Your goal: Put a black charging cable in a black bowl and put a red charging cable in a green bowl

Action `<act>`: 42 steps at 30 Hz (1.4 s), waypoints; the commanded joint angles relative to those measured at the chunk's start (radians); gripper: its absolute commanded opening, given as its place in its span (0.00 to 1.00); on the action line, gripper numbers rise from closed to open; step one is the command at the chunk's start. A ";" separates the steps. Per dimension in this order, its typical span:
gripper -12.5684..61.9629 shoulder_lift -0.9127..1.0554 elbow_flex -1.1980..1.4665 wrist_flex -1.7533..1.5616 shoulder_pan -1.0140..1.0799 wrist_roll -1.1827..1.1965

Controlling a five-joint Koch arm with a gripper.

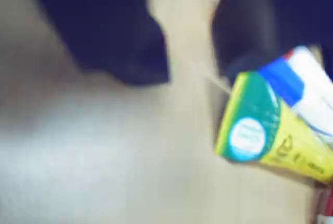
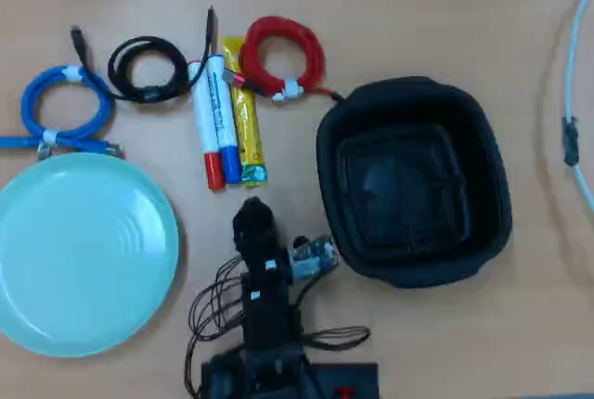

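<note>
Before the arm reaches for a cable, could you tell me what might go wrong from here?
The yellow stick pack and white marker pens lie between the gripper and the thin black coiled cable, so a reach may knock them. The bright red coiled cable touches the stick pack and could drag it along.

Overhead view straight down, wrist view close, blurred, sharing yellow tube.

Cable coils (black, red) outside bowls
</note>
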 commanded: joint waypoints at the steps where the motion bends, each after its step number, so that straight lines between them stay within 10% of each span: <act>1: 0.22 0.052 -0.914 1.278 -0.413 -0.117; 15: 0.22 0.015 -0.980 1.292 -0.420 -0.127; 30: 0.23 -0.770 -2.083 1.836 -0.514 0.052; 42: 0.28 -0.991 -2.359 1.908 -0.477 0.137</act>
